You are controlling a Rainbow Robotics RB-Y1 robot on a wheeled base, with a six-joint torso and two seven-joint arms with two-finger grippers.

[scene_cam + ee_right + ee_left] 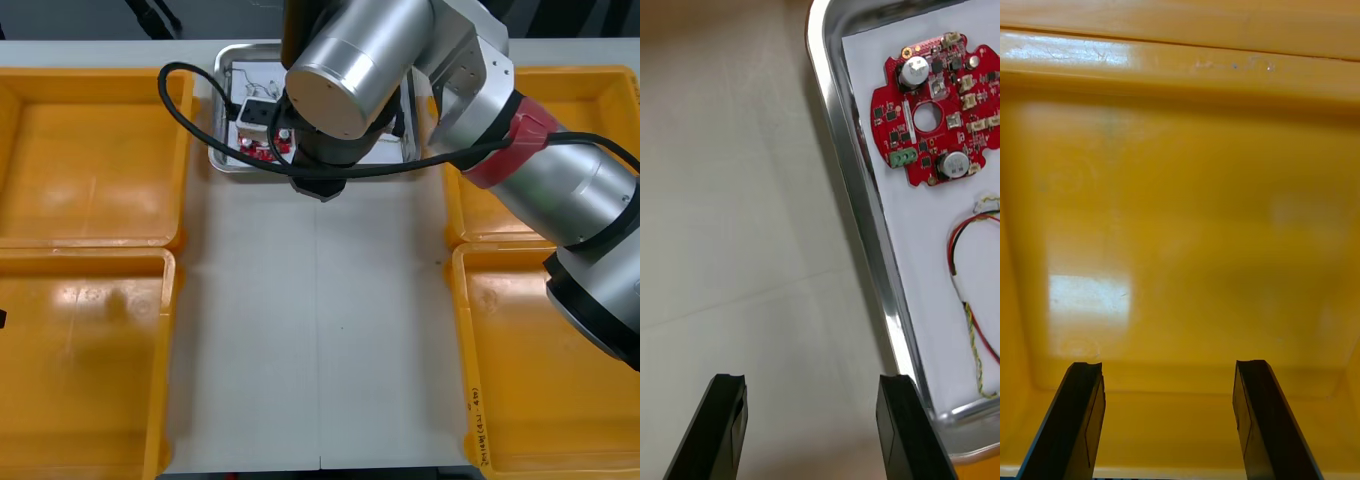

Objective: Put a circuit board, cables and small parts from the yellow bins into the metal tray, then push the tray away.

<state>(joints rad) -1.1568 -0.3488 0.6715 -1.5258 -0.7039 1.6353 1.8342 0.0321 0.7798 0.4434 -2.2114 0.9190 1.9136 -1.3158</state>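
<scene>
The metal tray (222,152) lies at the table's far edge, white inside, with my right arm (350,70) reaching over it. In the right wrist view a round red circuit board (932,120) and a red and yellow cable (970,300) rest on the tray's white lining. My right gripper (812,390) is open over bare table just outside the tray's shiny rim (857,195), one finger (902,427) close to that rim. The board's red edge (262,150) peeks out under the arm in the front view. My left gripper (1169,375) hangs open above a yellow bin (1180,225), holding nothing.
Two yellow bins stand on the left (90,150) (80,360) and two on the right (580,90) (540,380); their visible floors look bare. A strip of light table (320,330) runs between them.
</scene>
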